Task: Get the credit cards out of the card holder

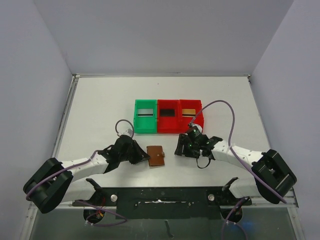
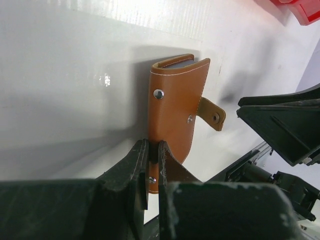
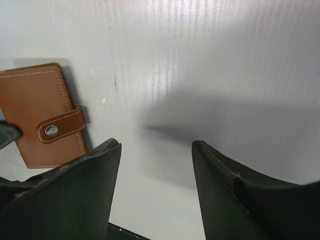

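We see the card holder (image 1: 156,156) low in the centre of the overhead view, on the white table (image 1: 100,115). It is a small oblong of smooth tan leather with pale stitching along its rim, rounded corners and small metal studs. From the left wrist camera, a short tab with a snap sticks out past its right edge. A thin grey strip (image 2: 176,61) shows between the covers at its upper end; whether that is card or lining we cannot tell.

The left gripper (image 2: 152,150) has its black jaws pressed together on the holder's left edge, with the leather pinched between them. The right gripper (image 3: 156,150) sits to the right of the holder in the overhead view, apart from it. Its matte dark jaws stand apart, with the table showing between them. The table surface is faintly ribbed and slightly glossy.

Toward the middle of the overhead frame we see a green bin (image 1: 138,120) and two red bins (image 1: 170,129) in a touching row. They are boxy plastic, and each holds a flat rectangle too small to identify.
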